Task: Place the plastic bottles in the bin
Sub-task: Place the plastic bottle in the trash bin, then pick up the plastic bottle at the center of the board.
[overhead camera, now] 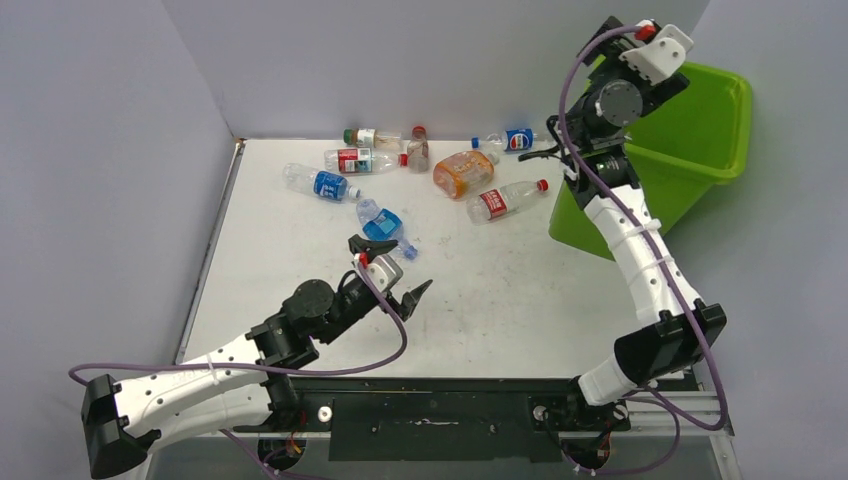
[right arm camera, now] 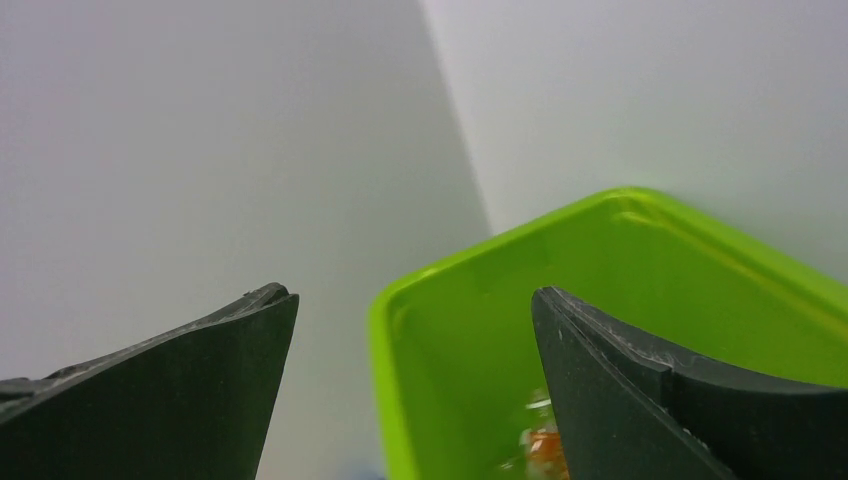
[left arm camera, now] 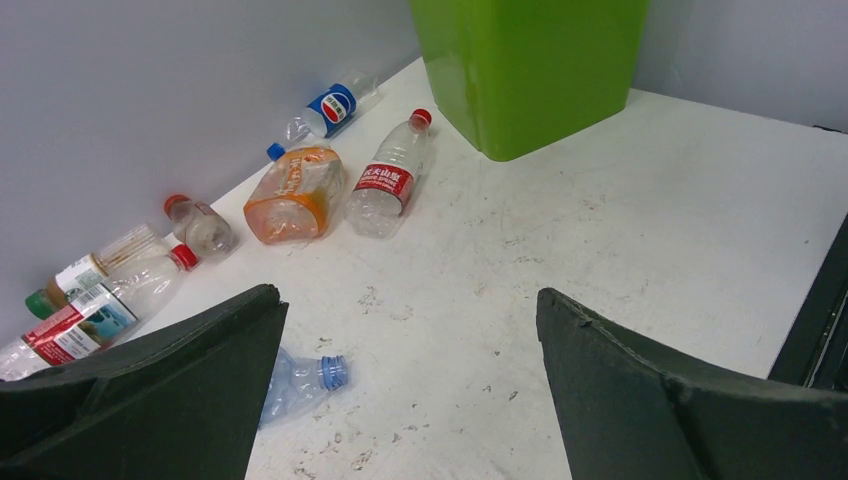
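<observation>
right fingers (right arm camera: 160, 400) stand wide apart with nothing between them, held above the bin (right arm camera: 640, 250) and facing roughly level across its rim. left fingers (left arm camera: 650, 400) are likewise spread and empty, low over the desk (overhead camera: 500, 300), well apart from the bin on its left side.

bin: lime green, upright, flared rim, standing on the desk. low inside it an orange and pale shape shows in the right wrist view, too blurred to name.

plastic bottles (left arm camera: 385, 180): eight counted outside the bin, all lying on the desk to its left, none held.
- red-capped clear bottle (overhead camera: 505, 200), red label, nearest the bin, cap end toward it, close to its base.
- pepsi-labelled bottle (overhead camera: 512, 140), also near the bin, further back by the rear wall (overhead camera: 400, 60).
- orange bottle (overhead camera: 463, 172), flattened, just beside the red-capped clear bottle on the side away from the bin.
- small brownish bottle (overhead camera: 418, 148), red cap, next out from the bin.
- red-labelled bottle (overhead camera: 350, 160) and green-capped bottle (overhead camera: 360, 137), side by side, further left again.
- blue-labelled bottle (overhead camera: 320, 183), clear, farthest from the bin.
- crushed blue bottle (overhead camera: 383, 225), blue cap, out of the row toward the near side, just beside the left fingers; in the left wrist view one finger partly hides it.

right arm (overhead camera: 640, 250): white links rising along the bin's near-left side.
</observation>
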`<control>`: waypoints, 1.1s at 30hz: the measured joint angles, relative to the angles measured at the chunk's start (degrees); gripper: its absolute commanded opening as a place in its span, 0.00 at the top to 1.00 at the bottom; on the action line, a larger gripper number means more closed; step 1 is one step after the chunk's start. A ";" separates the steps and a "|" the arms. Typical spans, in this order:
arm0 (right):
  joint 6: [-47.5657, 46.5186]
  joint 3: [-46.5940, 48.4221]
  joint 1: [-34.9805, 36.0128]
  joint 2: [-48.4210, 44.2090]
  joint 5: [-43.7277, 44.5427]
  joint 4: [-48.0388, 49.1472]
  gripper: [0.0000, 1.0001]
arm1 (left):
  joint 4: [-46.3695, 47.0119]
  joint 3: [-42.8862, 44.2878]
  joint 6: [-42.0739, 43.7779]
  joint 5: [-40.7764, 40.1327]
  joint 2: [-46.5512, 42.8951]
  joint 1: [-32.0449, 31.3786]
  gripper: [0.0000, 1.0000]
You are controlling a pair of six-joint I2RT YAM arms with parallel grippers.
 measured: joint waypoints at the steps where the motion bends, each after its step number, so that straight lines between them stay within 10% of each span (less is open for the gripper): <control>1: 0.07 0.44 2.21 -0.39 -1.03 -0.92 0.10 | 0.00 0.00 -0.02 -0.04 0.11 0.00 0.04; 9: 10.38 -7.06 12.39 -13.60 -21.07 -10.43 0.10 | -0.15 0.00 0.13 -7.76 2.78 0.22 0.04; 17: 23.28 -35.01 14.99 -23.02 -39.39 -9.70 0.06 | -0.09 0.00 3.08 -17.75 3.80 0.28 0.04; 24: 29.51 -56.37 19.89 -10.64 -53.57 -7.26 0.07 | 4.44 -2.73 7.98 -20.15 -3.52 -1.20 0.04; 33: 24.98 -46.40 30.71 11.72 -57.83 -2.47 0.10 | 7.65 -3.96 10.97 -20.52 -4.76 -1.62 0.04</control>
